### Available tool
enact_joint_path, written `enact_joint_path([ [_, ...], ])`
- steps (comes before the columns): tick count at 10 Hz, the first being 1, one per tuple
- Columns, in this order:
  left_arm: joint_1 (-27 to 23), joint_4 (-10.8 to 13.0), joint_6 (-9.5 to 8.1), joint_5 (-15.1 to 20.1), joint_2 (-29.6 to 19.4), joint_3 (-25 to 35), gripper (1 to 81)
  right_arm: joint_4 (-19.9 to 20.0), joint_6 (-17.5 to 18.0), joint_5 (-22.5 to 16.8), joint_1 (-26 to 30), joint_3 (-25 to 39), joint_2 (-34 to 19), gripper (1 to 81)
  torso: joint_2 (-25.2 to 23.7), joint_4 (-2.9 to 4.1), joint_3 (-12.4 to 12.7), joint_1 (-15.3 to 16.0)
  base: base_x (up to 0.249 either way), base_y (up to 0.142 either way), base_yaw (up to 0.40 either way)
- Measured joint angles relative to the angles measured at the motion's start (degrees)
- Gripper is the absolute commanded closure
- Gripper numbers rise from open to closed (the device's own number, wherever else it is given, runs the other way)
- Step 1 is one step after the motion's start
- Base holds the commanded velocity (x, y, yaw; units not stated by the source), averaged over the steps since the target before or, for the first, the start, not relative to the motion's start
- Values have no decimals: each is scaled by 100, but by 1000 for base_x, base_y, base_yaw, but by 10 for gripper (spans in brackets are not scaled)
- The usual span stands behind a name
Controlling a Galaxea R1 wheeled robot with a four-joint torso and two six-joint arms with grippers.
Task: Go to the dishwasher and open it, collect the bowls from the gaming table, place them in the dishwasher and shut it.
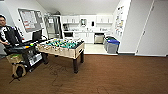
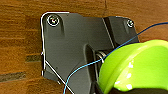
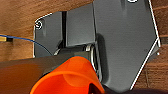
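The gaming table, with a green field and rods, stands left of centre on the brown wood floor, some way ahead of me. At the far kitchen wall the dishwasher shows as a steel front under the counter, too small to tell if it is open. In the left wrist view a lime-green bowl sits close at my left gripper, held above the floor. An orange bowl sits likewise at my right gripper in the right wrist view.
A person stands at the left behind a black cart carrying a monitor. Grey bins with blue lids stand right of the dishwasher. White cabinets line the back wall, and a white wall with a door closes the right side.
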Motion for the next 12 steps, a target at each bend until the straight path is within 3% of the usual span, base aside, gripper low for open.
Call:
enact_joint_path([
  [12, 6, 1, 0, -102, -11, 11, 811, 0, 0, 2, 0, -7, 0, 811, 0, 0, 0, -2, 104, -10, 0],
])
